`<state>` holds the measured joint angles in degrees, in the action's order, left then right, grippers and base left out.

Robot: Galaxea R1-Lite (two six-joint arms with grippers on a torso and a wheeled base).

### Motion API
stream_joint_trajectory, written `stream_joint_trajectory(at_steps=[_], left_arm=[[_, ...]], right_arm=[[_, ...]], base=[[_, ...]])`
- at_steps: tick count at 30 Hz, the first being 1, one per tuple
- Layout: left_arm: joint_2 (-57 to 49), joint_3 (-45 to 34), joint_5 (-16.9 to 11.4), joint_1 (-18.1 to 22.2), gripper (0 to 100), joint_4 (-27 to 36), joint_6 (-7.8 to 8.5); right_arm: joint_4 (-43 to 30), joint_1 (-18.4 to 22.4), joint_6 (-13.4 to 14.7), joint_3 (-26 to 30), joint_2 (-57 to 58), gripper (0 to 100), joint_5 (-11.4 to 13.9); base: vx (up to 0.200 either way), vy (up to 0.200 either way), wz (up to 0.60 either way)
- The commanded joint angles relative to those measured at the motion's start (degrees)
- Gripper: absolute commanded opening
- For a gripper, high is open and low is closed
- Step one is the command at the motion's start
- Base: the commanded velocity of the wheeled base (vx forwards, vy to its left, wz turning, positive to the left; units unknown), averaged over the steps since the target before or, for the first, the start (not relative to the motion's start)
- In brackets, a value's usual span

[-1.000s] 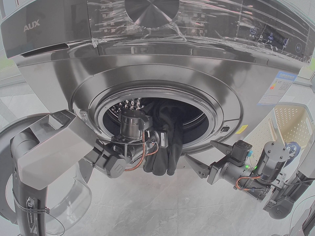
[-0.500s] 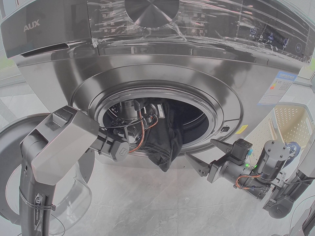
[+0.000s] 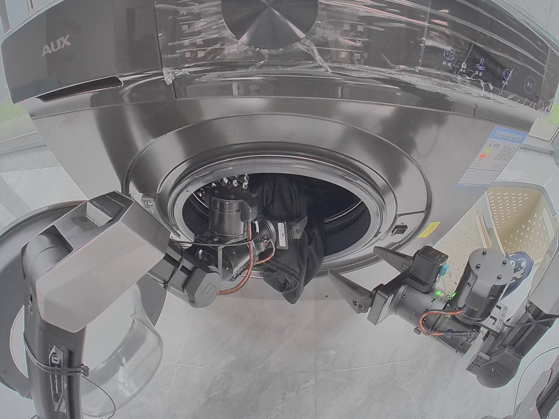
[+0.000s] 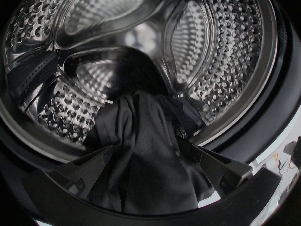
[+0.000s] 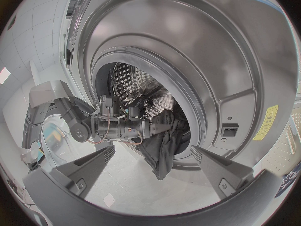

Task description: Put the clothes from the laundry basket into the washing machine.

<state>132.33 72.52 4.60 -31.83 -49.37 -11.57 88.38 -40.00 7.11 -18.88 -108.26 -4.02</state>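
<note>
Crumpled black garment (image 3: 294,263) draped over door rim (image 3: 375,205), inside spread left gripper (image 4: 147,146); right gripper (image 3: 354,266) spread; left wrist view showed perforated drum (image 4: 225,47).

Black garment (image 3: 298,260), silver washing machine (image 3: 291,126)

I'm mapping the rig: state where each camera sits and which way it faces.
Head view: on the head, looking down at the washing machine; left arm and right arm show.
Left wrist view: at the door opening, facing into the drum; open left gripper flanks the black garment.
Right wrist view: outside, facing the opening; open right gripper shows.
All share the garment.
</note>
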Motion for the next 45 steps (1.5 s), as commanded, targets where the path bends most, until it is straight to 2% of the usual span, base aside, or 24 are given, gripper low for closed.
stream_joint_trajectory(at_steps=[1,4,8,9,19,21,22,24,29,32,40,45], left_arm=[[-3.2,-4.1,0.1,-0.6,100,1.6,0.49],[-3.1,-5.1,0.3,-0.6,100,1.8,1.37],[-2.8,-5.9,0.0,-0.6,100,1.7,1.55],[-2.7,-6.0,-0.1,-0.6,0,1.9,1.55],[0.0,-4.2,-0.5,-0.5,0,1.6,1.02],[1.5,-0.7,0.2,-0.6,0,0.1,-0.3],[1.5,-0.7,0.2,-0.6,0,0.1,-0.3],[4.0,4.0,0.6,-0.7,0,-4.8,-3.37],[7.2,13.2,1.0,-0.2,0,-8.2,-3.55],[9.2,18.0,2.1,0.5,0,-8.3,-3.46],[13.5,28.4,2.2,2.2,0,-7.7,-3.46],[13.9,26.8,2.4,1.9,0,-7.7,-3.37]], right_arm=[[0.0,0.2,0.0,0.0,-0.1,100,0.0],[0.0,0.0,0.0,0.0,-0.1,100,0.0],[0.0,-0.3,-0.1,-0.1,-0.1,100,-0.1],[0.0,-0.3,-0.1,-0.2,0.0,100,-0.1],[0.0,-0.3,0.0,-0.6,-0.1,100,-0.1],[0.0,-0.3,0.0,-0.6,-0.1,100,-0.1],[0.0,-0.3,0.0,-0.6,-0.1,100,-0.1],[0.0,-0.4,0.0,-0.7,0.1,100,-0.2],[0.0,-0.1,-0.1,-1.1,0.2,100,-0.2],[0.0,-0.1,0.0,-1.2,0.2,100,-0.2],[0.0,-0.2,0.0,-1.2,0.0,100,-0.2],[0.0,-0.1,0.0,-1.2,-0.1,100,-0.2]], base=[[0.0,0.0,0.0],[0.0,0.0,0.0],[0.0,0.0,0.0],[0.0,0.0,0.0],[0.0,0.0,0.0],[0.0,0.0,0.0],[0.0,0.0,0.0],[0.0,0.0,0.0],[0.0,0.0,0.0],[0.0,0.0,0.0],[0.0,0.0,0.0],[0.0,0.0,0.0]])
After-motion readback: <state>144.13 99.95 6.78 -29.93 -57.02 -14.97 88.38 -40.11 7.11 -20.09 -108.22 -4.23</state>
